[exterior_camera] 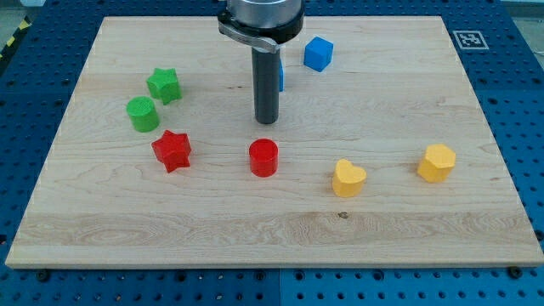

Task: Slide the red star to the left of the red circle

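Observation:
The red star (pixel 172 150) lies on the wooden board at the view's left of centre. The red circle (pixel 263 157) stands to its right, about a hundred pixels away. My tip (pixel 267 121) is just above the red circle in the view, a short gap from it, and to the upper right of the red star. The rod rises from there to the arm's mount at the view's top.
A green star (pixel 164 85) and a green circle (pixel 143 114) sit up and left of the red star. A blue cube (pixel 318 53) and a blue block (pixel 280 75) partly hidden behind the rod lie at the top. A yellow heart (pixel 348 178) and a yellow hexagon (pixel 436 162) lie at the right.

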